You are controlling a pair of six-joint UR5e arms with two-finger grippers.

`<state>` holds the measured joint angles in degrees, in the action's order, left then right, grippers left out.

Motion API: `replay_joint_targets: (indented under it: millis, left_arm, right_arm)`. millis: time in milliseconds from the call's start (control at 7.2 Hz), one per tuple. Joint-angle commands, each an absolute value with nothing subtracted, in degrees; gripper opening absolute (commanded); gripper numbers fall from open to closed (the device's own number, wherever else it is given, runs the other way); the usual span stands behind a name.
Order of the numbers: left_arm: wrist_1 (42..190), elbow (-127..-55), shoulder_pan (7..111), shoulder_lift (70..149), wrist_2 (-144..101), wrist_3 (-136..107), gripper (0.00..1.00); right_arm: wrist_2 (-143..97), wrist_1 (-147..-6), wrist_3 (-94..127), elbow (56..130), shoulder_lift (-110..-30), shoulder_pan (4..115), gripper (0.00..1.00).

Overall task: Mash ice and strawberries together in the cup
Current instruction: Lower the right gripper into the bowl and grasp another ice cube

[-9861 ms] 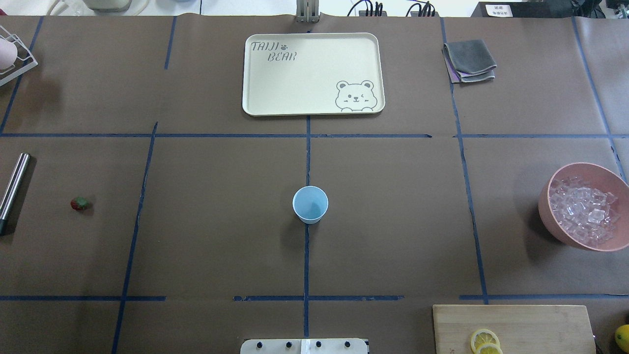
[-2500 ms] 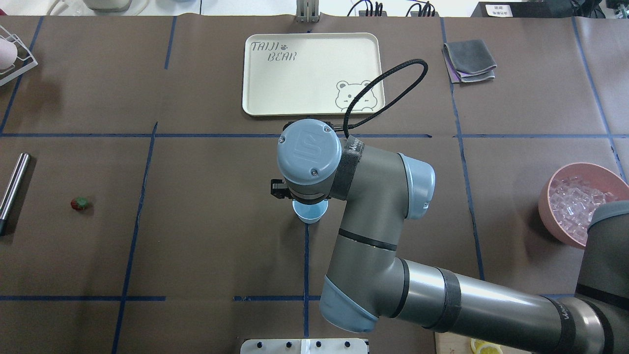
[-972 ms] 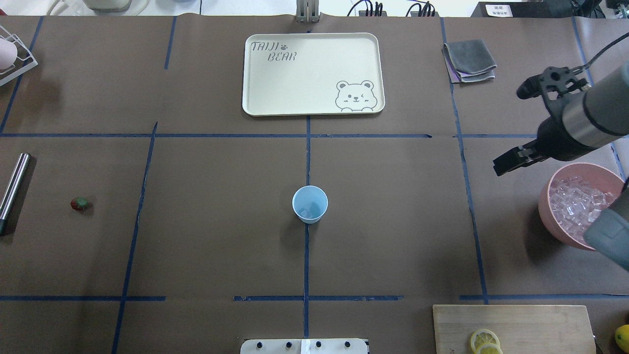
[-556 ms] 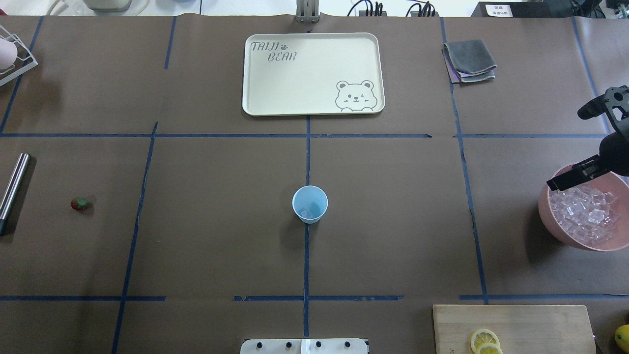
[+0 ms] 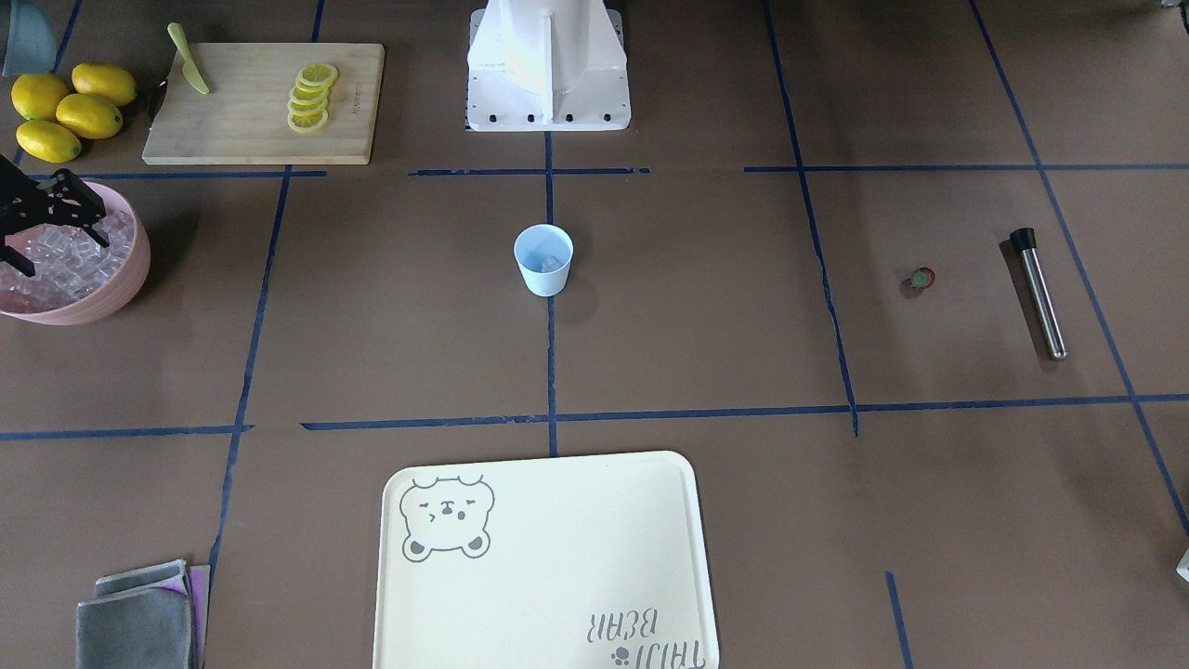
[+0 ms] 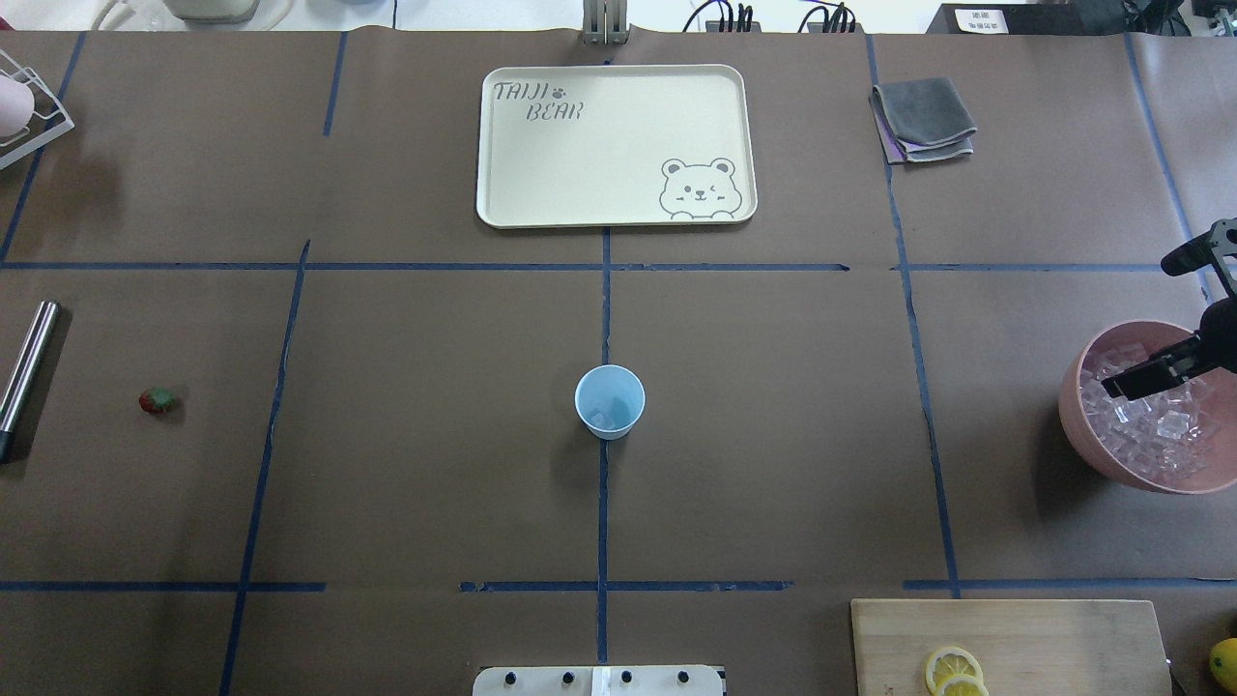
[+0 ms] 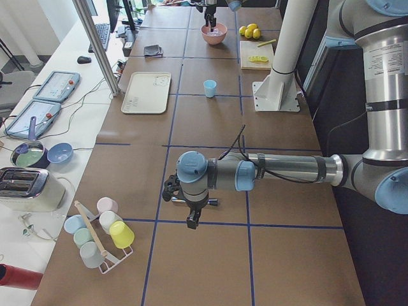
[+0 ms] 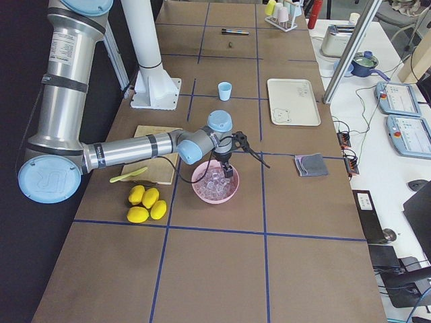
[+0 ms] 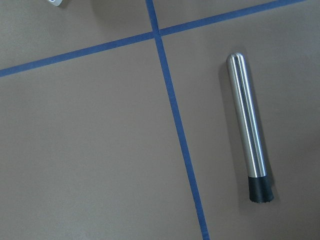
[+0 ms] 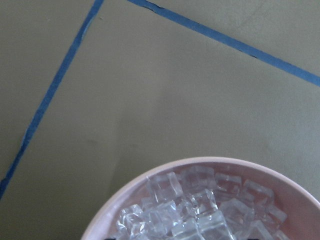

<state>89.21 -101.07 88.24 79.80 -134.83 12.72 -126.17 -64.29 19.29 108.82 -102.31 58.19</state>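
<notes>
Cup (image 6: pixel 610 401) alone mid-table, ice (image 5: pixel 550 264) inside, right end effector (image 5: pixel 58 249) spread over pink bowl (image 5: pixel 139 267), left end effector (image 7: pixel 191 220) empty, unclear if open.

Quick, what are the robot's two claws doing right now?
Left gripper: holding nothing, above the table; whether it's open cannot be told, as it shows only in the side view.
Right gripper: open, holding nothing, over the pink bowl.

Brown paper table cover (image 6: pixel 773 435) is matt, slightly creased. Long silver metal rod (image 9: pixel 245 120) is glossy steel with a dull black cap (image 9: pixel 261 189). Small light blue cup (image 6: pixel 618 385) looks like smooth plastic, clear ice cubes (image 10: pixel 197 212) glassy, pale rectangular board (image 5: pixel 251 111) bare wood.
</notes>
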Motion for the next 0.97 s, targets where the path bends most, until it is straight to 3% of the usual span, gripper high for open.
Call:
replay_joint_targets:
  millis: [0, 833]
  left_arm:
    - [89.21, -101.07, 88.24, 79.80, -134.82, 12.66, 1.00]
    - [89.21, -101.07, 88.24, 79.80, -134.82, 12.74, 1.00]
  right_arm:
    - [-126.47, -64.42, 19.95, 107.67, -102.74, 55.92, 0.81]
    - [-126.56, -64.42, 19.95, 107.22, -103.80, 54.67, 0.72]
